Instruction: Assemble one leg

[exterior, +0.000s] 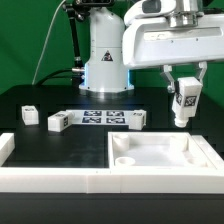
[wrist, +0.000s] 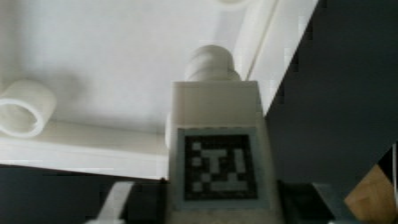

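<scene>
My gripper (exterior: 184,88) is shut on a leg (exterior: 184,102), a small white upright block with a black-and-white tag on its face. I hold it in the air above the far right corner of the large white square panel (exterior: 160,158). In the wrist view the leg (wrist: 219,130) fills the middle between my dark fingers (wrist: 171,205), its screw tip pointing at the panel (wrist: 107,60) near the rim. A round corner socket (wrist: 25,108) of the panel shows off to one side.
Three more white legs lie on the black table: one at the exterior view's left (exterior: 29,115), one (exterior: 59,122) and one (exterior: 136,119) at either end of the marker board (exterior: 100,118). A white rail (exterior: 60,178) runs along the front. The robot base (exterior: 105,60) stands behind.
</scene>
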